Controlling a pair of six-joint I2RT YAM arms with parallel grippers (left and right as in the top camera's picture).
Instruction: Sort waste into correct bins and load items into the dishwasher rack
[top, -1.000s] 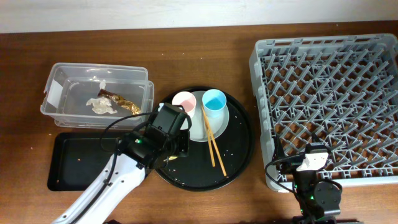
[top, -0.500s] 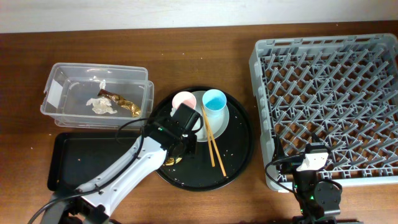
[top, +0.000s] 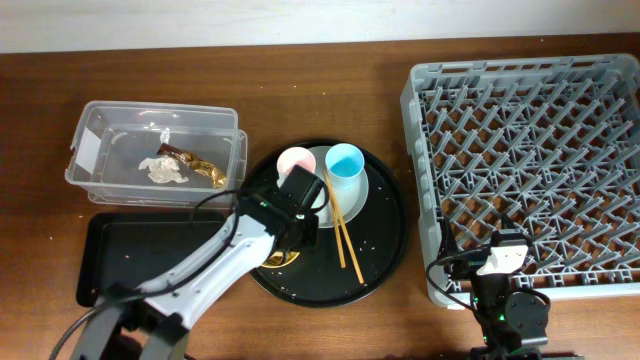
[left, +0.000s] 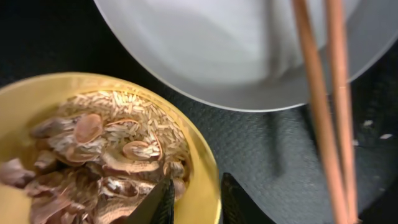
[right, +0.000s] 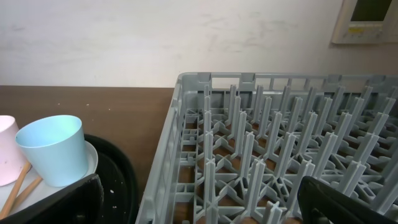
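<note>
Overhead: the left gripper (top: 293, 238) has swung further in over the large round black tray (top: 385, 240), onto the yellow bowl (top: 277, 260) there, so a grasp looks due. Left wrist: narrowly parted fingers (left: 163, 200) straddle its rim beside tan food scraps (left: 106, 155); clamped or not, unclear. Right wrist: right gripper (right: 199, 208) gapes, empty

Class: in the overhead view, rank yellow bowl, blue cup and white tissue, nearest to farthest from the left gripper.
1. Yellow bowl, at the left gripper's fingertips.
2. Blue cup, farther back, rightward.
3. White tissue, in the clear tub, far left.
</note>
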